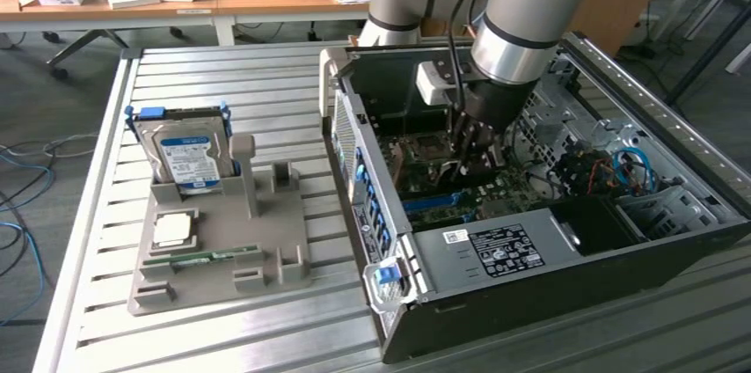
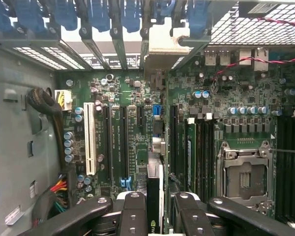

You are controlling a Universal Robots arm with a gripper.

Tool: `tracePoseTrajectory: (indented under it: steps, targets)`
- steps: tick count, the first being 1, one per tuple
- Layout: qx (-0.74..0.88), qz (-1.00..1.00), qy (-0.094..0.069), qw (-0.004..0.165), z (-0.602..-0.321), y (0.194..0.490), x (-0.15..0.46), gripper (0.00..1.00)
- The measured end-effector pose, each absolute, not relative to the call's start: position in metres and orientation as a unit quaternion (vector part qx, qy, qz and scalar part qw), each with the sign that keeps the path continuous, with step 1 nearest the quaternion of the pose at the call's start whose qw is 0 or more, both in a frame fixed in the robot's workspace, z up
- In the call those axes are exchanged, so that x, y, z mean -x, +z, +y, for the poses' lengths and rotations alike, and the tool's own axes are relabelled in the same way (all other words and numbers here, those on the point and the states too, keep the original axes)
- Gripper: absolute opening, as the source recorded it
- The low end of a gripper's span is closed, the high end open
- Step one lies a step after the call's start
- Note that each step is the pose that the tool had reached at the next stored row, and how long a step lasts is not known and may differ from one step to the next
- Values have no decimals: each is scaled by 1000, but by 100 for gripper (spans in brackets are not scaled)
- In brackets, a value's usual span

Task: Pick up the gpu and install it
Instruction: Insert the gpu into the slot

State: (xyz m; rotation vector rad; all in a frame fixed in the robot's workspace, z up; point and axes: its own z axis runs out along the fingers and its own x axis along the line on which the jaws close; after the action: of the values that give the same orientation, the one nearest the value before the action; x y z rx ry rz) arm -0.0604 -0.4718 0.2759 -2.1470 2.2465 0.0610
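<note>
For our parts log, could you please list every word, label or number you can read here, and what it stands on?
No text can be read.
The blue label on the hard drive: too small.
The black label on the grey cover: too small.
The white sticker beside it: blurred.
The motherboard print: too small.

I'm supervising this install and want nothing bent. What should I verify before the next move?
1. gpu gripped by tool: ok.
2. Bracket toward the rear wall of the case: ok.
3. gpu edge lined up on board: cannot tell.
4. gpu fully seated: cannot tell.
5. Black cable apart from gpu: ok.
</note>
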Motion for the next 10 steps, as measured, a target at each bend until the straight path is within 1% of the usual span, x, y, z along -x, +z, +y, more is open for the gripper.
tracePoseTrajectory:
  steps: [10]
  targets:
    - [691,723,20,17,-472,275,67,26]
